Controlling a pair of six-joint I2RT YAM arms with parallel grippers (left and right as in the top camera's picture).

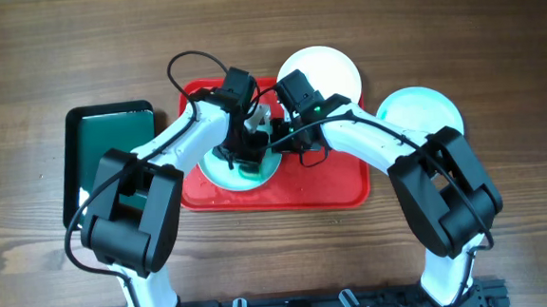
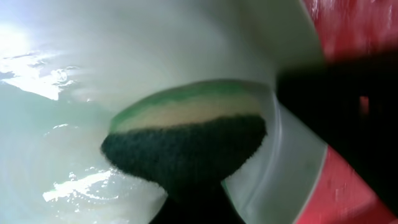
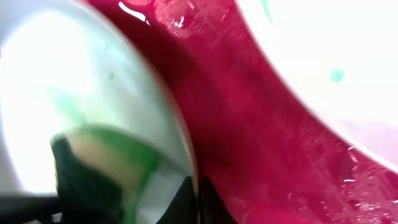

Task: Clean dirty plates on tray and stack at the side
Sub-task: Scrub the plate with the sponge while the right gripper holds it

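Two arms meet over the red tray (image 1: 337, 183) at the centre of the overhead frame. The left gripper (image 1: 249, 147) is clamped on a sponge (image 2: 186, 137), whose pale soft face presses on the wet smeared plate (image 1: 222, 171) lying on the tray's left half. The right gripper (image 3: 193, 196) is closed and appears to pinch that plate's rim at the bottom of the right wrist view, though blur makes the hold hard to confirm. Green residue shows at the sponge's edge and on the plate beneath it, so the wipe looks unfinished. The likely trouble is slippage. Plate and tray are both slick with water, and a hard scrub against a thin rim pinch could spin or skate the plate loose. The two wrists also sit very close together, so a wide sponge stroke could knock one against the other. A soiled sponge may simply spread the green rather than lift it. A second plate (image 1: 320, 65) overhangs the tray's upper right rim, carrying small green flecks, and a shove on the tray could tip it. A third plate (image 1: 423, 106) rests on the table (image 1: 494, 26) at right.
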